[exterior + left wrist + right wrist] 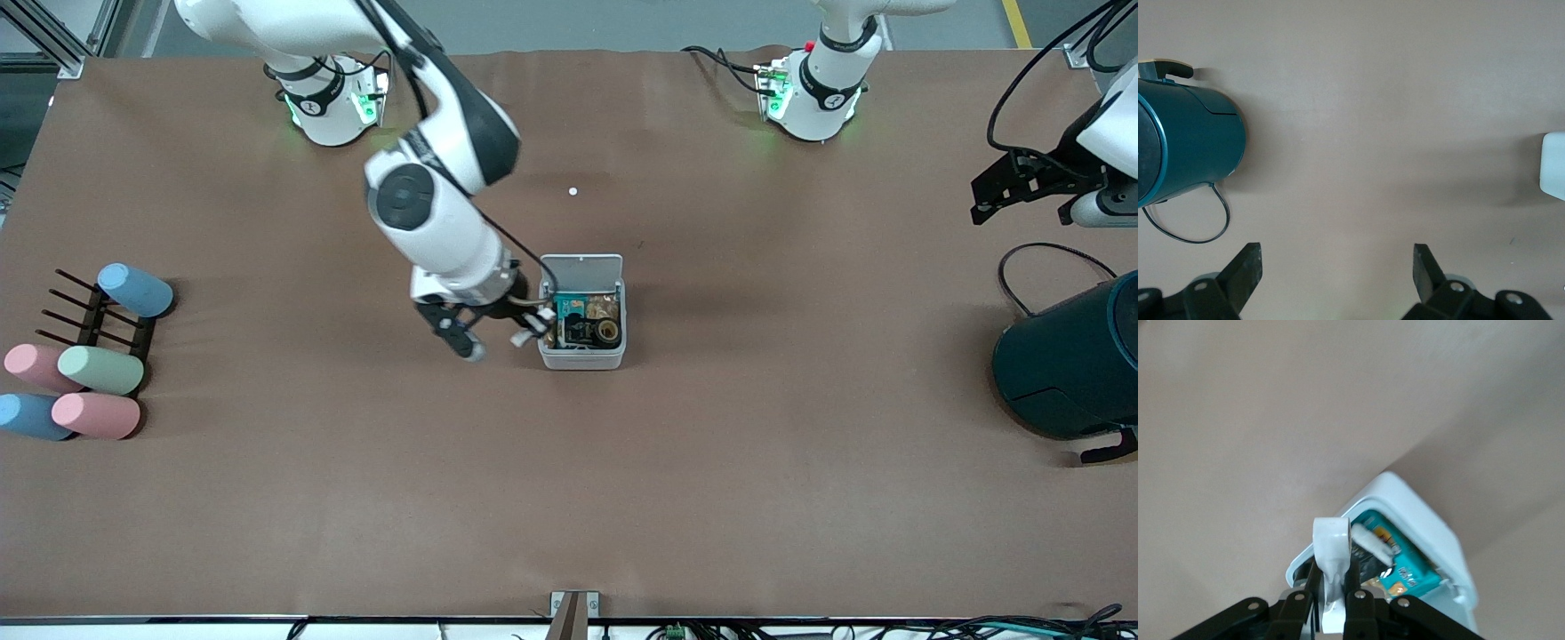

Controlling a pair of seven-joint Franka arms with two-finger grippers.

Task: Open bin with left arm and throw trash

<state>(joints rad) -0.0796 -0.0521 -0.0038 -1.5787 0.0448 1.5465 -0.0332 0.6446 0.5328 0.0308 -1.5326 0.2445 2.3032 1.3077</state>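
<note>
Bin (582, 354): lid up, trash (578, 316) inside.
Right gripper (498, 342): beside rim, seemingly pinching white strip (1331, 550); carry it over the opening before letting go.
Left gripper (1337, 273): spread, waiting above teal cylinder (1185, 147).

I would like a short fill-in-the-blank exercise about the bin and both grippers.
1. The lid of the bin stands ___.
2. A tape ring lies ___ the bin.
3. The right gripper, beside the bin, is ___ on a white strip.
4. The left gripper waits ___ near the teal cylinder.
Missing words: open, inside, shut, open.
</note>
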